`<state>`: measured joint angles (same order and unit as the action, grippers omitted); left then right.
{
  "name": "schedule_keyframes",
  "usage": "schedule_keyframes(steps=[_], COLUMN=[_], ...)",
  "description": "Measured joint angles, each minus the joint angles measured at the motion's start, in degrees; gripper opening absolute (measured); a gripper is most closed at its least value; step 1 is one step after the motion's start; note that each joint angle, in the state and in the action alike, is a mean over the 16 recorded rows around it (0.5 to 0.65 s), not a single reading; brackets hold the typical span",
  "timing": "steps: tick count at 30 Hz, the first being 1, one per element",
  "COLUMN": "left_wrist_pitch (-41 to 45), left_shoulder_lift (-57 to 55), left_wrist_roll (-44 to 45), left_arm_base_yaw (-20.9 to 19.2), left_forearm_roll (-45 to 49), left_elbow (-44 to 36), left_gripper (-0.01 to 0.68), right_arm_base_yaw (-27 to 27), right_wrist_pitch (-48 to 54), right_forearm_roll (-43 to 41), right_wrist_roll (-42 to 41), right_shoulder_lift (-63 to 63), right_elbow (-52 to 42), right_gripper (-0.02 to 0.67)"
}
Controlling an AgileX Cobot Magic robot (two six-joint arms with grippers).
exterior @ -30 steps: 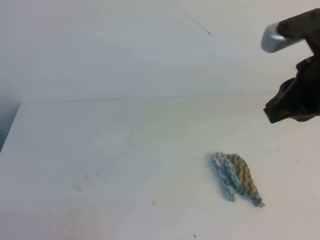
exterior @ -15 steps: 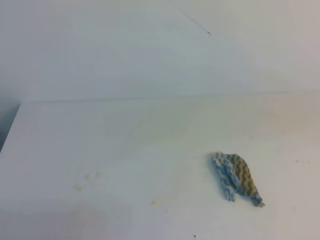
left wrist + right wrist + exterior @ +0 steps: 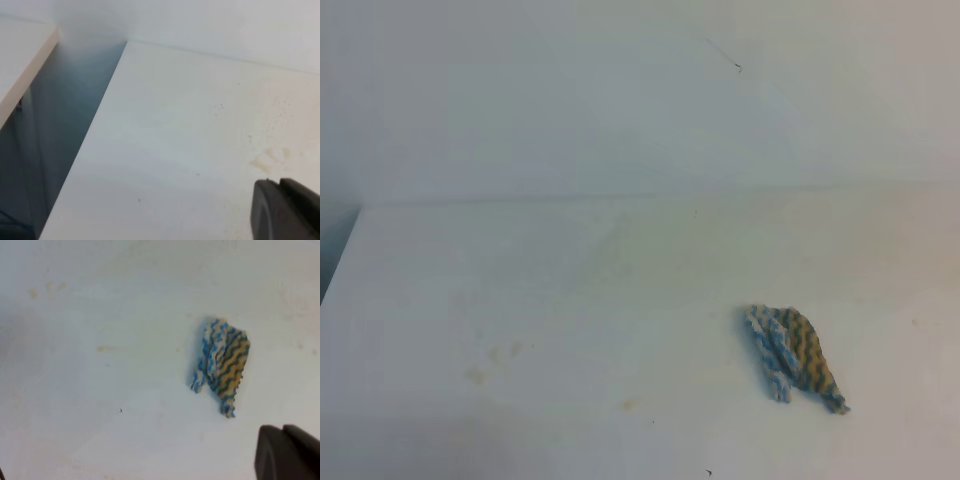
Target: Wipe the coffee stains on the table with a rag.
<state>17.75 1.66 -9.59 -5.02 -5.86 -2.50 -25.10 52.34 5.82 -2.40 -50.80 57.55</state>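
The rag (image 3: 792, 355), blue-and-white zigzag cloth tinged yellow-brown, lies crumpled and alone on the white table (image 3: 620, 270), right of centre. It also shows in the right wrist view (image 3: 222, 362). No amber puddle shows; only faint tan specks (image 3: 475, 376) and one small spot (image 3: 628, 405) mark the table. They appear as specks (image 3: 34, 292) in the right wrist view and a pale smudge (image 3: 270, 157) in the left wrist view. Neither gripper is in the exterior view. My left gripper (image 3: 281, 184) and right gripper (image 3: 282, 429) show as dark fingers pressed together, above the table and touching nothing.
The table's left edge (image 3: 95, 125) drops to a dark gap beside another white surface (image 3: 22, 55). A white wall (image 3: 620, 100) rises behind the table. A tiny dark fleck (image 3: 709, 472) lies near the front.
My right arm, seen at the upper right one second ago, has pulled out of the exterior view. The rag has not moved.
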Motion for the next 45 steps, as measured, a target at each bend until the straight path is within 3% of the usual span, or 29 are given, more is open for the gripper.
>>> schedule_keyframes(steps=[15,30,37,45], left_wrist_pitch=[0.0,0.0,0.0,0.0], left_shoulder_lift=[0.0,0.0,0.0,0.0], left_wrist_roll=[0.0,0.0,0.0,0.0], left_arm_base_yaw=[0.0,0.0,0.0,0.0], left_forearm_roll=[0.0,0.0,0.0,0.0], left_elbow=[0.0,0.0,0.0,0.0], left_gripper=[-0.001,-0.001,-0.001,-0.001], right_arm_base_yaw=[1.7,13.5,18.8,22.3], right_wrist_pitch=[0.1,-6.5,-16.5,-28.4], right_forearm_roll=[-1.3,-14.2,-15.6,-14.7], right_wrist_roll=[-1.1,-4.1,-2.3,4.5], right_shoulder_lift=[11.3,28.0,30.3,35.4], right_elbow=[0.0,-1.7,-10.6,-29.8], right_gripper=[-0.004,-0.004,-0.004,-0.004])
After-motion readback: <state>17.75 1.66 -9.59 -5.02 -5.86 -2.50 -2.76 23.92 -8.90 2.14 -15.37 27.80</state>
